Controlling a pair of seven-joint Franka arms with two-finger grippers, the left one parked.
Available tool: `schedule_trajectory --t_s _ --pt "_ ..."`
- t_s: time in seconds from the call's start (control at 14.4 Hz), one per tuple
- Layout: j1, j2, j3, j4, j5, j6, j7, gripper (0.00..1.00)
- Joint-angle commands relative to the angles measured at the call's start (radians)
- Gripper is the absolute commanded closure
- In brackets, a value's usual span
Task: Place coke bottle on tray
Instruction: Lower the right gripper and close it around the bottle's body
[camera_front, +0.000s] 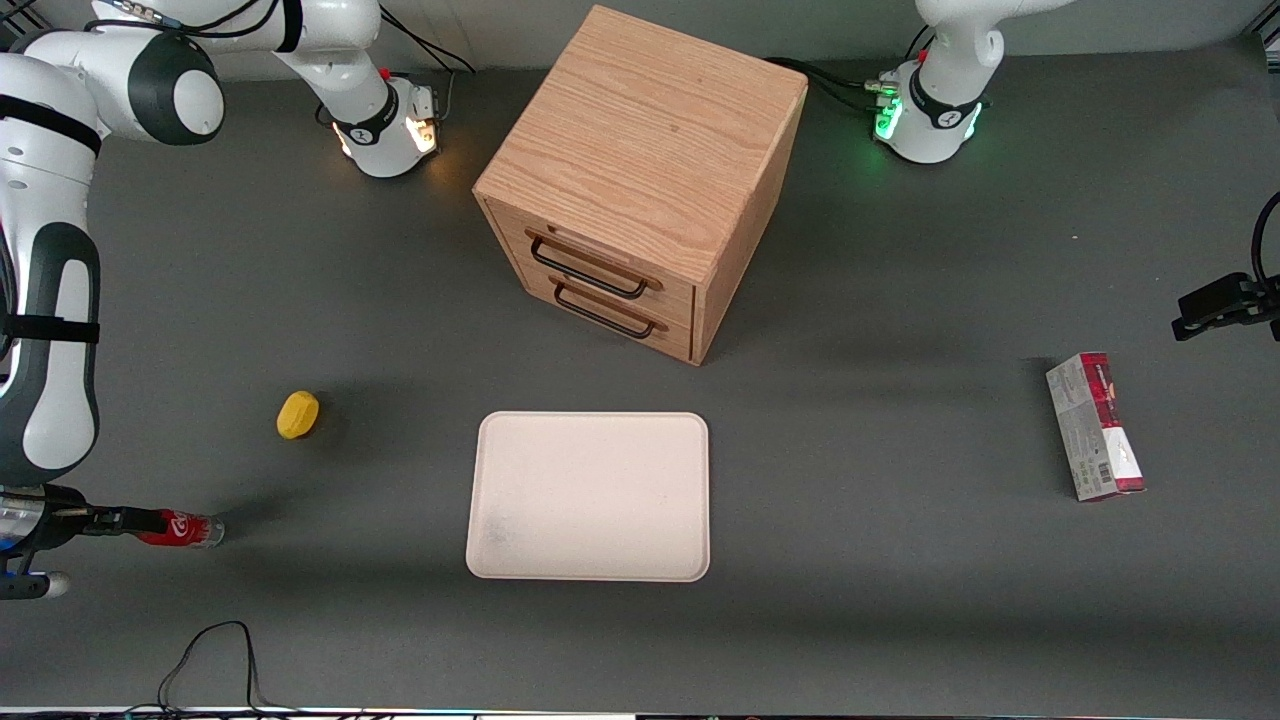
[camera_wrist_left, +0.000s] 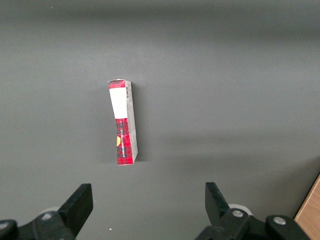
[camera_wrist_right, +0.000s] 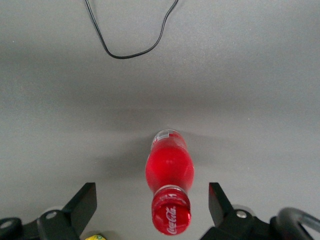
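The coke bottle (camera_front: 185, 529), with red cap, red label and clear base, stands on the grey table at the working arm's end, well apart from the tray. In the right wrist view the bottle (camera_wrist_right: 170, 170) is upright with its cap toward the camera. My right gripper (camera_front: 118, 520) hangs over the bottle's top. Its fingers are open, one on each side of the cap, and touch nothing; the gripper (camera_wrist_right: 151, 194) holds nothing. The cream tray (camera_front: 590, 430) lies flat and bare at the table's middle, in front of the drawer cabinet.
A wooden two-drawer cabinet (camera_front: 640, 180) stands farther from the camera than the tray. A yellow lemon-like object (camera_front: 298, 414) lies near the bottle. A red-and-grey carton (camera_front: 1095, 425) lies toward the parked arm's end. A black cable (camera_front: 215, 650) loops near the front edge.
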Motion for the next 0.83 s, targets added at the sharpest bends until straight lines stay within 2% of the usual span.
schedule_trajectory --t_s 0.0,0.14,0.55,0.62,0.76 --pt "-0.008 0.025 0.001 0.038 0.023 0.007 -0.033 0.05" --pt "-0.008 0.025 0.001 0.038 0.022 0.007 -0.033 0.18" --pt "-0.009 0.023 0.0 0.037 0.022 0.005 -0.033 0.93" --pt "-0.009 0.022 0.0 0.035 0.02 0.005 -0.033 1.0" --pt "-0.009 0.022 -0.002 0.035 0.019 0.002 -0.033 1.0"
